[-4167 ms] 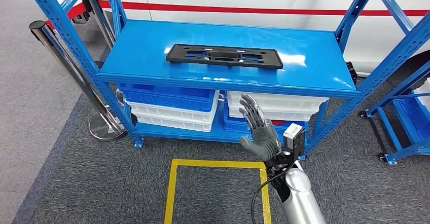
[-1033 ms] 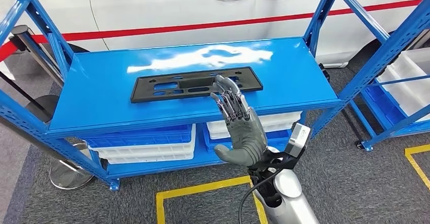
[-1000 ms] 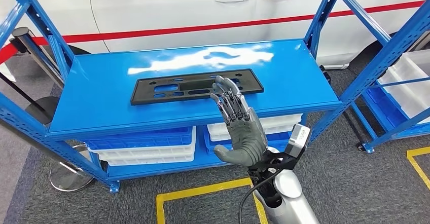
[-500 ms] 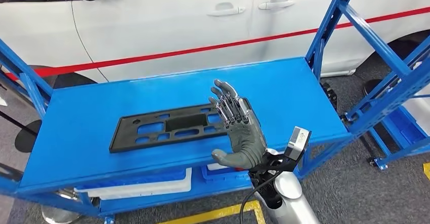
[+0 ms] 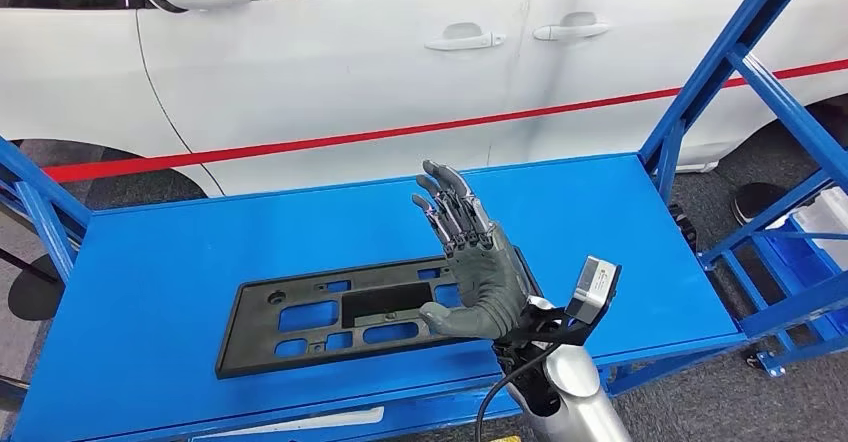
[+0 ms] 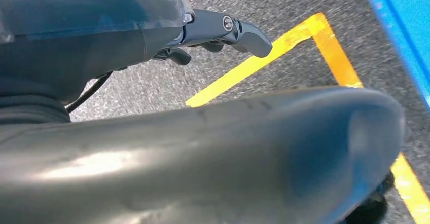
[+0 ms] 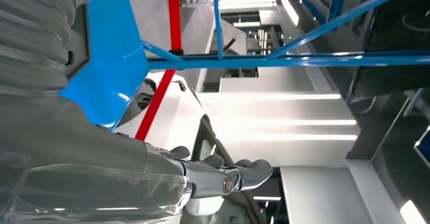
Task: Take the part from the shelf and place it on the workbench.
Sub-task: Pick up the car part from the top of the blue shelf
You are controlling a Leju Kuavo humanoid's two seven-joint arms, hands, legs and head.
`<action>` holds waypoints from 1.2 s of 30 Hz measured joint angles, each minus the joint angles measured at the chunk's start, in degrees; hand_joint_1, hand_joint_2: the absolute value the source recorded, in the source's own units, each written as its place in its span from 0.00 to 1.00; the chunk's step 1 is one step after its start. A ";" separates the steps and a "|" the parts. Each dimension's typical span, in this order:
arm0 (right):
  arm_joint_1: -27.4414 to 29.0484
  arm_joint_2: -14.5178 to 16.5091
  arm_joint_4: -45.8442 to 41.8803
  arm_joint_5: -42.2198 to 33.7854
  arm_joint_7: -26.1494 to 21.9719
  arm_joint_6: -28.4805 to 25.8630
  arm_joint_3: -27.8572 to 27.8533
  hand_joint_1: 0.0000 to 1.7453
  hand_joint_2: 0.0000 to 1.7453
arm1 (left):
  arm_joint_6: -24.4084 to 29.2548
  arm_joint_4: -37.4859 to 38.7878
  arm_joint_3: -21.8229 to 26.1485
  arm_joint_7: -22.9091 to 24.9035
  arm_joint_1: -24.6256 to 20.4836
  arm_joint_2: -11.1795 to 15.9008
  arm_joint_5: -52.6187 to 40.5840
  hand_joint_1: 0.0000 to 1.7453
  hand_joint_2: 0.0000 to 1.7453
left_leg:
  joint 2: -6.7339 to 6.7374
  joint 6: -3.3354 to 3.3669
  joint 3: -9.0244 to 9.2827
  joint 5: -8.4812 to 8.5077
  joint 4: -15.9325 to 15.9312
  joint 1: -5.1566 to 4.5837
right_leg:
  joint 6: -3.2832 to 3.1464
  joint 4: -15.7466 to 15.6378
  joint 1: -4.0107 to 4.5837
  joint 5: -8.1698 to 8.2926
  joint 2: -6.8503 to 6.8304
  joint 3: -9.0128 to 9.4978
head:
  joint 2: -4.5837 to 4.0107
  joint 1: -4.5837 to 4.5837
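Note:
The part (image 5: 320, 322) is a flat black plastic plate with several cut-outs, lying lengthwise on the top board of the blue shelf (image 5: 150, 282). My right hand (image 5: 470, 257) is raised in front of the plate's right end, fingers straight and spread, palm toward the plate, holding nothing. In the right wrist view the right hand (image 7: 218, 176) shows the same outstretched fingers beside the blue shelf (image 7: 111, 72). My left hand (image 6: 223, 29) hangs low over grey carpet and grips nothing.
A white car (image 5: 350, 62) behind a red barrier belt stands close behind the shelf. A blue upright (image 5: 720, 72) and braces rise at the shelf's right end. Another blue rack with bins (image 5: 800, 252) sits at the far right. Yellow floor tape (image 6: 324, 41) marks the carpet.
The camera has come closer and higher, so the shelf top lies lower in the picture. My right hand has risen from below the shelf edge to over the plate's right end.

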 joint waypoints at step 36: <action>1.72 -0.36 -1.16 1.28 -0.14 0.36 -0.10 0.00 1.00 | -0.41 0.02 0.23 -0.44 -0.61 -0.35 -0.37 0.00 0.00 | 0.67 -1.64 5.15 -2.66 -2.54 -0.12 | -1.90 -9.88 0.25 7.66 -0.20 -0.11 | -0.01 0.04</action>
